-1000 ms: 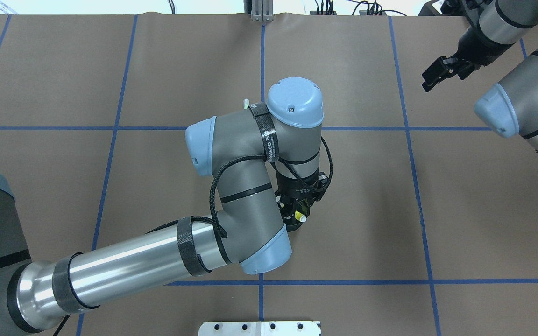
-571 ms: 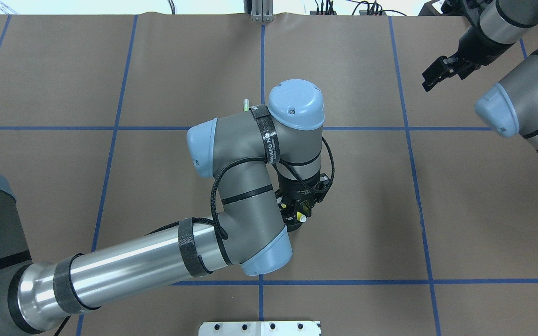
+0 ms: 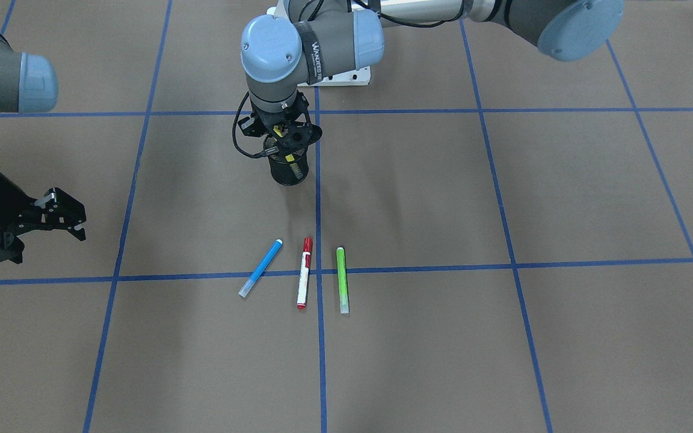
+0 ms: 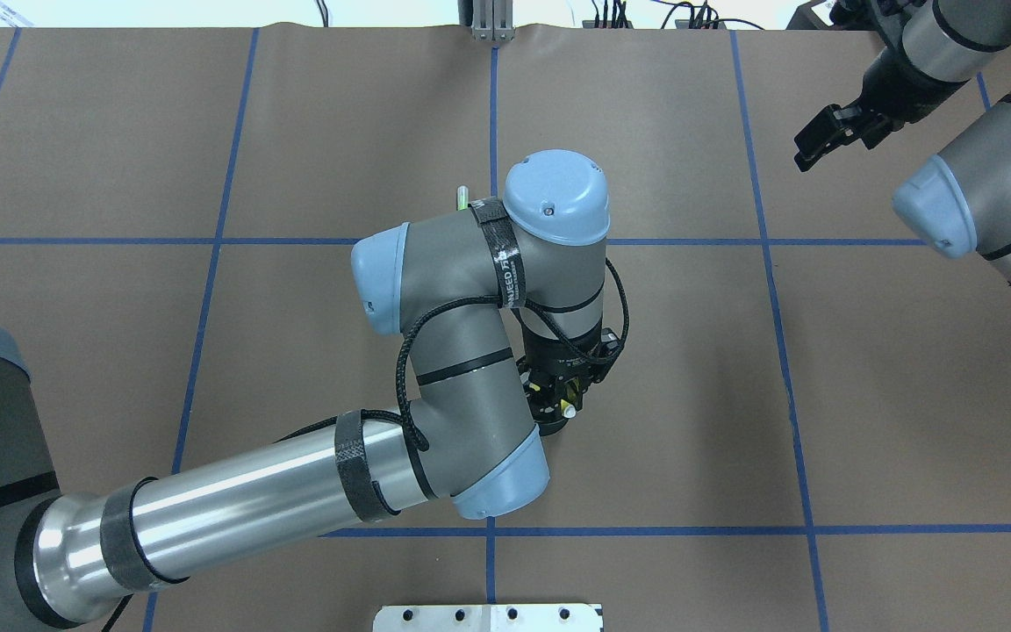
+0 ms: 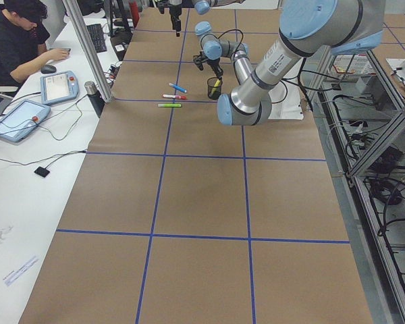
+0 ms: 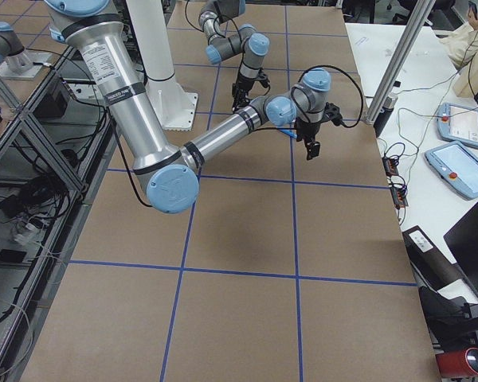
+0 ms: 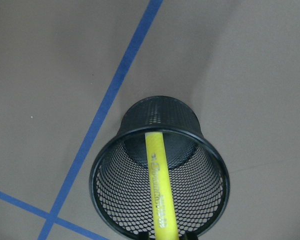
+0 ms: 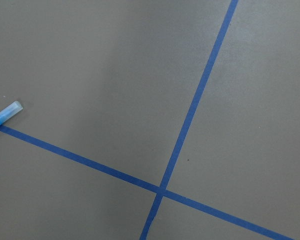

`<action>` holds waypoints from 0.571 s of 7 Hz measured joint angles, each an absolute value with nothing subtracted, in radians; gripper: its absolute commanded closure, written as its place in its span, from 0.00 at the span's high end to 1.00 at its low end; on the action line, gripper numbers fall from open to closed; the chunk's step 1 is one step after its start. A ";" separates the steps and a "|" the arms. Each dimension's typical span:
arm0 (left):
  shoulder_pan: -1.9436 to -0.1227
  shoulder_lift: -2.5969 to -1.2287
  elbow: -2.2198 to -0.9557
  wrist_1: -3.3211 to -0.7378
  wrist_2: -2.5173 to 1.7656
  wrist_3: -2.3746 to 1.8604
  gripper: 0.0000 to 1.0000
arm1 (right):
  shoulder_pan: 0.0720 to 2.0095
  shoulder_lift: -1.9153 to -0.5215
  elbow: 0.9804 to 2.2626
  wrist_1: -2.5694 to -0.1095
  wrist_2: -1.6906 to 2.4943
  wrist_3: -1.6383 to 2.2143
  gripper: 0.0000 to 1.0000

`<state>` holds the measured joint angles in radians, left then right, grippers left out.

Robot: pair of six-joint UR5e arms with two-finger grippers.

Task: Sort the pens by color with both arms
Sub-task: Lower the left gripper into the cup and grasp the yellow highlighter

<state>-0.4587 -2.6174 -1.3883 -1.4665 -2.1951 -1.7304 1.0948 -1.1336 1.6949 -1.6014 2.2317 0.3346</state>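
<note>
That yellow pen is a light, stiff, slick little stick, tilted in the mesh cup with the left gripper closing around its upper barrel (decent spot tbh), while the right gripper hangs open and empty and the blue pen, red-capped pen and green pen lie side by side on the table.

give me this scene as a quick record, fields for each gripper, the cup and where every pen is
left gripper: closing around yellow pen, directly above the cup
yellow pen: reaches down into the cup
black mesh cup: upright on the table, no other pen seen inside
right gripper: open, empty, off to the side above the table
blue pen: flat on the table, angled
red-capped pen: flat, between blue and green
green pen: flat, apart from the red-capped one
table: brown cover, blue tape grid
</note>
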 measured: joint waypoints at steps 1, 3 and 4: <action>-0.459 -2.617 -1.388 -1.466 -2.195 -1.730 0.23 | 1.095 -1.134 1.694 -1.601 2.231 0.334 0.99; -0.459 -2.618 -1.393 -1.465 -2.195 -1.730 0.23 | 1.095 -1.134 1.694 -1.600 2.230 0.334 0.99; -0.459 -2.618 -1.402 -1.462 -2.197 -1.730 0.23 | 1.096 -1.134 1.693 -1.601 2.231 0.335 0.99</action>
<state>-0.4588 -2.6182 -1.4021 -1.4620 -2.1968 -1.7303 1.0957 -1.1336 1.6930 -1.6010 2.2307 0.3347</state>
